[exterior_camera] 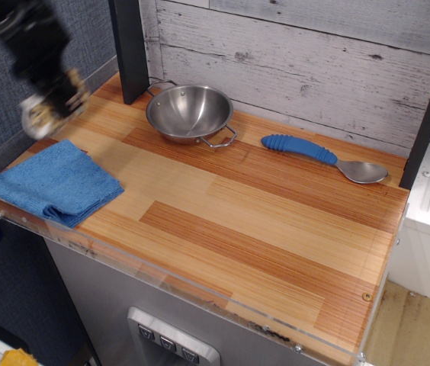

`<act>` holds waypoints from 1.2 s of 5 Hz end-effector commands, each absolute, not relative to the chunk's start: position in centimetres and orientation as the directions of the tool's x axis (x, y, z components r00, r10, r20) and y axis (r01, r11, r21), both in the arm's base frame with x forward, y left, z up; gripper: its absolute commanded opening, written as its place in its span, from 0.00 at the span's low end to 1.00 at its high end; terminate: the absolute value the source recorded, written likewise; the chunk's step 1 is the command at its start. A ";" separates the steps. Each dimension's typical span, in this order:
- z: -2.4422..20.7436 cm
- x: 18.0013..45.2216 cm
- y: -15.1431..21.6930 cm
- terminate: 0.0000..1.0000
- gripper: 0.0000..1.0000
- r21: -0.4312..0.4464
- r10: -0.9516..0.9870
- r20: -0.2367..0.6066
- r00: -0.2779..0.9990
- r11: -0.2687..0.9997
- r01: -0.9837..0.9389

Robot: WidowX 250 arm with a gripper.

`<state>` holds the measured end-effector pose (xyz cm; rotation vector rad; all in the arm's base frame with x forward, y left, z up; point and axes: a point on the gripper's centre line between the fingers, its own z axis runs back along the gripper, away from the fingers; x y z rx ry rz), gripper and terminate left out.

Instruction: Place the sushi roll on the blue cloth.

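Note:
My gripper (49,107) is at the far left of the view, blurred by motion, above the table's back-left part. It is shut on the sushi roll (41,116), a small tan plush with dark spots that sticks out below the fingers. The roll hangs in the air just above the far edge of the blue cloth (51,181), not touching it. The blue cloth is a folded fuzzy towel lying flat at the table's left front corner.
A steel bowl (190,112) stands at the back centre of the wooden table (238,221). A blue-handled spoon (322,156) lies to its right. A dark post (131,49) stands to the left of the bowl. A clear rim (162,267) edges the table's front.

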<state>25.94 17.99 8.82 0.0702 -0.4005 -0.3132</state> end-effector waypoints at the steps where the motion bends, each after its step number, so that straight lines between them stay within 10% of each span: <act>1: 7.9 22.5 19.0 0.00 0.00 0.166 -0.375 0.305 0.875 0.926 0.339; 5: 4.0 25.3 19.9 0.00 0.00 0.118 -0.349 0.238 0.906 0.937 0.329; 6: 4.0 25.3 19.8 0.00 1.00 0.108 -0.298 0.197 0.934 0.953 0.281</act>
